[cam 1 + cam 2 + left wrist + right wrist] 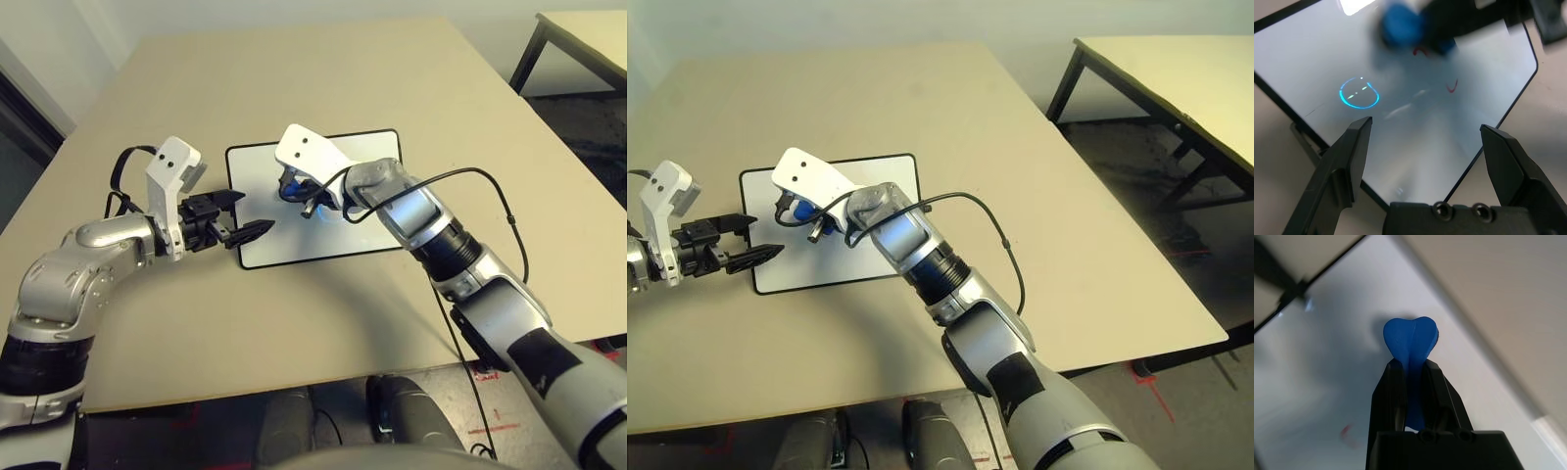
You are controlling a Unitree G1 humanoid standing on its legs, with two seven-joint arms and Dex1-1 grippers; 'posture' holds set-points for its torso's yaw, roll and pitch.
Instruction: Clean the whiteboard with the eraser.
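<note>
**Blue eraser pinched over a nearly clean board**

Beige and matte, the large rectangular tabletop (323, 88) fills most of the head camera's view, with grey floor beyond its right edge and the corner of a second, black-legged table (1176, 78) further off on that side.

Nearest the robot, its silver right forearm reaches forward and leftward across the table, a thin black cable (490, 196) looping loosely above it. The right gripper (1411, 363) has its two black fingers pressed together on the eraser (1411, 340), a small bright blue block whose squeezed front end bulges out past the fingertips in a heart-like shape. The eraser sits over the middle of the whiteboard (362, 230), a flat white rectangle with a thin black frame and rounded corners lying flat on the table; whether it touches the surface cannot be told, though its shadow falls right beside it.

To the left, the left gripper (1425, 132) hangs over the board's left edge, its black fingers (1352, 152) spread well apart and holding nothing, with the frame passing beneath them.

On the white surface a few faint red marks (1451, 88) show close to the eraser, and a bright blue ring of reflected light (1359, 93) lies nearer the left gripper.
</note>
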